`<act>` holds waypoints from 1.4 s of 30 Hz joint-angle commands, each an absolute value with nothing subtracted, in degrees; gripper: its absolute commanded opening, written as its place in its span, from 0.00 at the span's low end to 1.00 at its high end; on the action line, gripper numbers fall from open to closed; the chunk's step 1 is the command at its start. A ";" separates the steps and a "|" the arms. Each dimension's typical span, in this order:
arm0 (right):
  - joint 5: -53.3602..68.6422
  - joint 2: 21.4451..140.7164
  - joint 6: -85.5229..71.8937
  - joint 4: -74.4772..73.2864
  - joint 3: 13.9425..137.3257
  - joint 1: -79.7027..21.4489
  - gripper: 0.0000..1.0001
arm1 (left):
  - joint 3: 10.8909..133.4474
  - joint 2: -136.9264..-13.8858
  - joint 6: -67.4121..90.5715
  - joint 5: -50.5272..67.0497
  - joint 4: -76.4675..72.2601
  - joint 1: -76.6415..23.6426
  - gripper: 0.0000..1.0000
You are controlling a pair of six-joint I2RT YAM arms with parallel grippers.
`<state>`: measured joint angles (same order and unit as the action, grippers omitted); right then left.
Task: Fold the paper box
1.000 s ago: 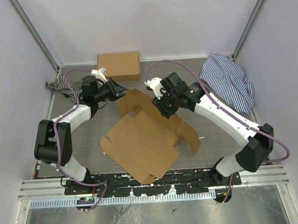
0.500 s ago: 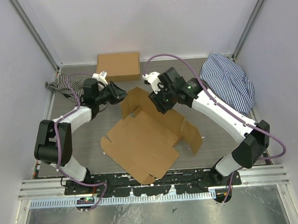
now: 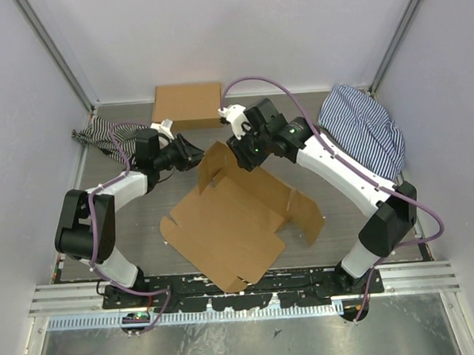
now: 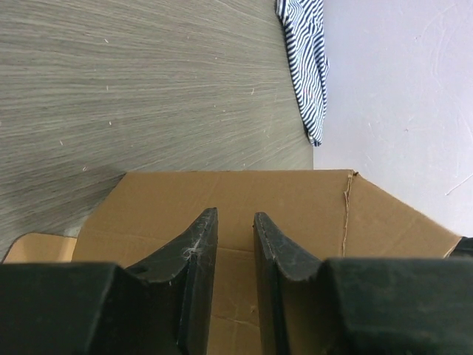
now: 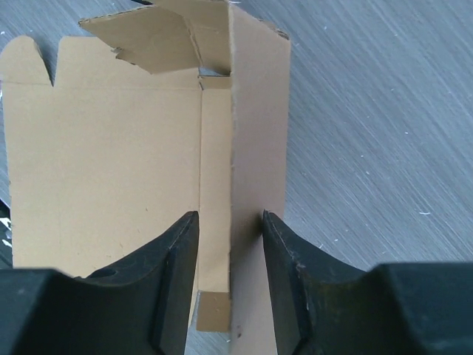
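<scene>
Comparing with a second ago, I find the right gripper (image 3: 240, 152) further toward 11 o'clock, and the far flap (image 3: 214, 164) of the paper box (image 3: 224, 226) stands steeper, with the left gripper (image 3: 190, 154) closer against it from 9 o'clock. I judge the first wall is going up. The box lies mid-counter (image 3: 128, 223), mostly flat. The left jaws sit a narrow gap apart, their tips at the flap's face with nothing clamped between them. The right jaws are wider apart and straddle the fold line from above. I cannot tell whether they touch the cardboard.
</scene>
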<state>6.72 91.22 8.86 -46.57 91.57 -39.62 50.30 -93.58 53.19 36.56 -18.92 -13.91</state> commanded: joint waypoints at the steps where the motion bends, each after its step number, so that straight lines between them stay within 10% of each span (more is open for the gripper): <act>1: 10.36 90.60 8.99 -44.03 91.43 -39.47 0.44 | 50.11 -92.02 53.69 37.20 -17.64 -14.30 0.33; 24: 10.80 86.79 4.84 -41.40 84.19 -39.46 0.44 | 46.83 -88.99 53.12 37.77 -17.09 -15.91 0.34; 42: 7.56 84.41 2.07 -40.07 84.20 -38.70 0.61 | 41.18 -91.08 52.30 38.04 -21.65 -15.96 0.37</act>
